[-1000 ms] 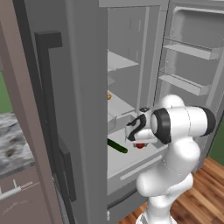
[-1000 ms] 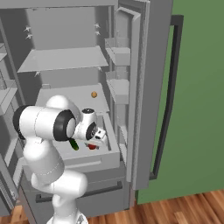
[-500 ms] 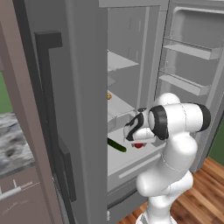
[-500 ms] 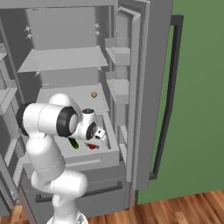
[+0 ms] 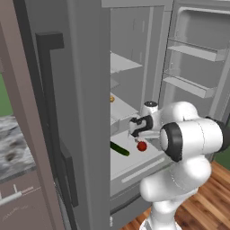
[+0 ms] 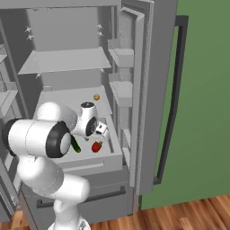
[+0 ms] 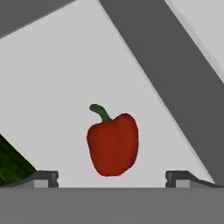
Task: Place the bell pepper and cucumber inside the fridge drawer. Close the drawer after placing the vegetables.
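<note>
Down in the pulled-out fridge drawer [image 6: 114, 158], both vegetables already lie on the pale floor: the bell pepper [image 7: 113, 143] toward the right side, the cucumber [image 5: 119, 148] just beside it to the left, not touching. Directly above the pepper hangs the pincer [image 5: 136, 131], its fingers spread wide and holding nothing. From the hand view the two dark fingertips [image 7: 45, 178] sit far apart at either side, and the pepper rests loose between them but lower, on the drawer floor, its green stem pointing away from the hand. Only a dark green end of the cucumber [image 7: 12, 165] shows at the left edge there, its long axis running diagonally across the drawer.

From where I stand, the placing looks done, and what remains is the closing. That turns on one relation: the drawer's front wall and its handle lie toward the robot's base, below and nearer than the pincer [image 6: 101, 129], which is over the drawer's interior. I'd judge the hand must come up and out over the front edge before it can push.
</note>
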